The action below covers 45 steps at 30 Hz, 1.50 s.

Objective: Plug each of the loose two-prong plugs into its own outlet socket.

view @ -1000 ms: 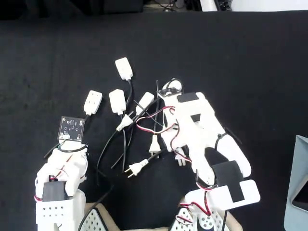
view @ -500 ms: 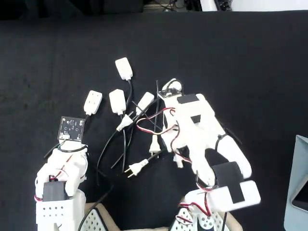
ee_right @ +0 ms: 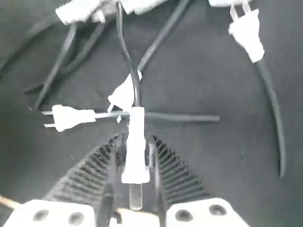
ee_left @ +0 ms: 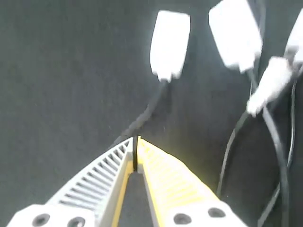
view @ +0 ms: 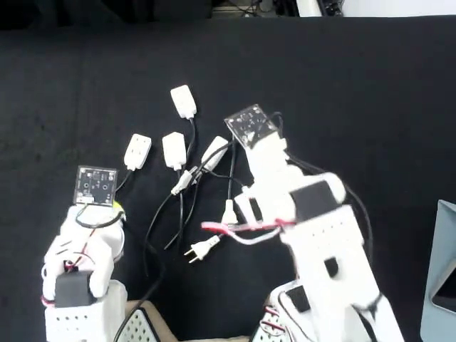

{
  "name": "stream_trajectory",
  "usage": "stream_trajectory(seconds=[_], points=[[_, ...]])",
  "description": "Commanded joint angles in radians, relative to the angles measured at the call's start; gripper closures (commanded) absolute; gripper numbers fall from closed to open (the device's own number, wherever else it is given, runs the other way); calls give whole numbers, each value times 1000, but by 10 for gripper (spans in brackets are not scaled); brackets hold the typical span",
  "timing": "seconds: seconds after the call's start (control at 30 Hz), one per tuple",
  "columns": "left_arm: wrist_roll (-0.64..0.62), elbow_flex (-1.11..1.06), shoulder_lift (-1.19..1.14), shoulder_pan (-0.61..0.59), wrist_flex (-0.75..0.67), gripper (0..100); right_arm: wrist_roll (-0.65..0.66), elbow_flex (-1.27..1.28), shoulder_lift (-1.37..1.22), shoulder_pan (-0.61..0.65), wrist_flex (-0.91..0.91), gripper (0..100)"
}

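My right gripper (ee_right: 135,142) is shut on a white two-prong plug (ee_right: 135,156), whose black cable runs away from the wrist. A loose plug (ee_right: 71,117) lies just beyond the fingertips and another (ee_right: 246,30) farther off. In the high view, several white outlet sockets (view: 137,151) (view: 173,149) (view: 183,101) lie on the black table. Loose plugs (view: 203,249) (view: 229,211) (view: 184,180) lie among the cables by my right arm (view: 285,199). My left gripper (ee_left: 136,141) is shut on nothing, short of a socket (ee_left: 169,45) and its cable.
Black cables (view: 160,221) tangle across the middle of the black table (view: 370,92) between the two arms. A grey box (view: 443,271) stands at the right edge. A second socket (ee_left: 235,33) and a plug (ee_left: 271,85) lie off to one side of the left gripper.
My right arm has risen and turned, its wrist camera board now facing up over the cable tangle. The left arm has shifted slightly left and away from its base.
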<state>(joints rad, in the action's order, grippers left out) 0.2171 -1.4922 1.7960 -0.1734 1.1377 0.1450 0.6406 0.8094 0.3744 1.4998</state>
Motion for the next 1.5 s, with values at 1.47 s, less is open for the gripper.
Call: stream_trajectory(seconds=[1.47], points=[[-196, 117, 5, 564, -557, 966, -86, -125, 381, 350, -137, 987]])
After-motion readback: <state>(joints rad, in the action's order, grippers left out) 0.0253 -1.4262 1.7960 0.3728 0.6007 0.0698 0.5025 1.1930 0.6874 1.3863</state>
